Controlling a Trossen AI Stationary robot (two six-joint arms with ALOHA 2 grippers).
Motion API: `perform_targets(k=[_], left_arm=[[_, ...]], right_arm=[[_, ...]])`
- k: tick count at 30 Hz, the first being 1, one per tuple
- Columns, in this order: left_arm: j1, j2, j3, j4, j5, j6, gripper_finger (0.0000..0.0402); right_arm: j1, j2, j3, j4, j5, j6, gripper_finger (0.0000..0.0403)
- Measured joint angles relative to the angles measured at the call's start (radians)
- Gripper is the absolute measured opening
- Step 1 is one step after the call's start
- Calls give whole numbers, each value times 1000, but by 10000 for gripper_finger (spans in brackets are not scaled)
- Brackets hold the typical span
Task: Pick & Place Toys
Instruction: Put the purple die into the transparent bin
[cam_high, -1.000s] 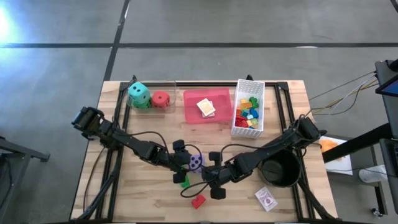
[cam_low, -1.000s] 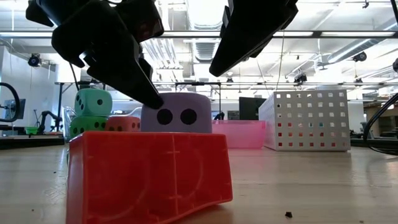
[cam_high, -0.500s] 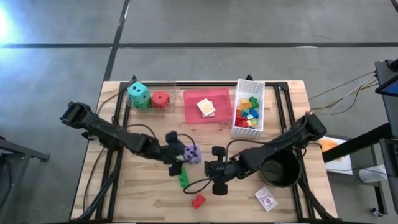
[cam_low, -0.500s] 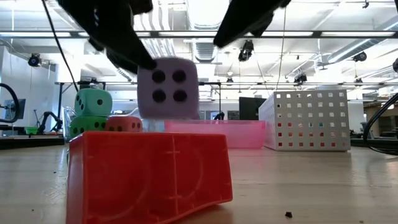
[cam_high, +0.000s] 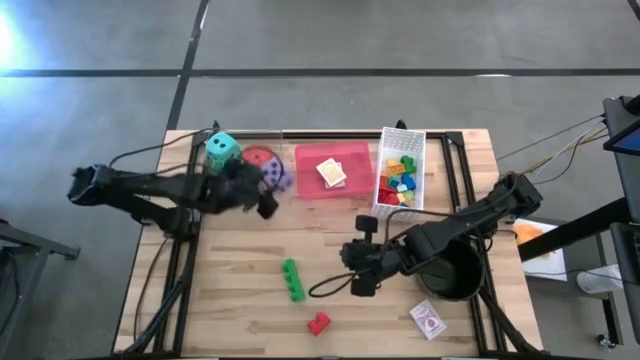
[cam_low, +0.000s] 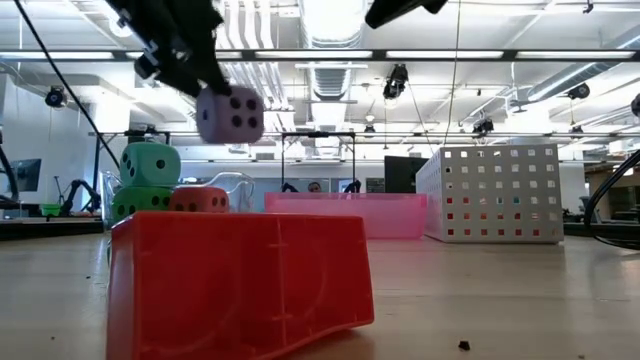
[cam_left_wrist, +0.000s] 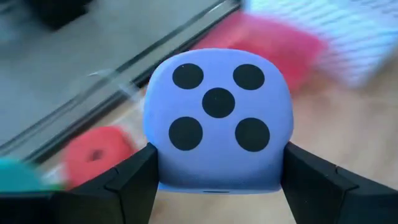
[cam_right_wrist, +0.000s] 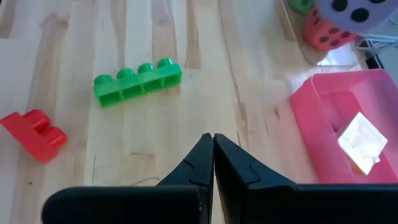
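Purple die (cam_high: 277, 174): clamped between left gripper (cam_high: 262, 186) fingers, aloft at far left, just beside red die (cam_high: 259, 157).
Drop spot: far-left clear bin, almost under the die.
Right gripper (cam_high: 362, 270): fingers pressed together, empty, mid-table.
Green brick (cam_high: 291, 279): long axis near-far, just left of right gripper.

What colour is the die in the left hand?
Purple die with black dots; clearest in the left wrist view.

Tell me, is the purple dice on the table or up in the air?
Up in the air. The left hand grips the purple dice, which hangs well above the table in the low view.
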Motion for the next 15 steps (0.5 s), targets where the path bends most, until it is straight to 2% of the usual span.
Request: perform_targets(k=[3,8,12,15], left_arm=[[127,20,57,-143,22,-45,281],[323,54,106,-201,100,-61,281],[411,84,113,-196,131,-47,281],[425,106,121,-196,131,-44,281]], right_arm=[[-5,-5,-13,0,0,-3,8],[-17,-18,-36,-2,6,22,8],[-42,-46,-57,-18,25,73,8],[-64,-77,-76,-39,28,98,8]])
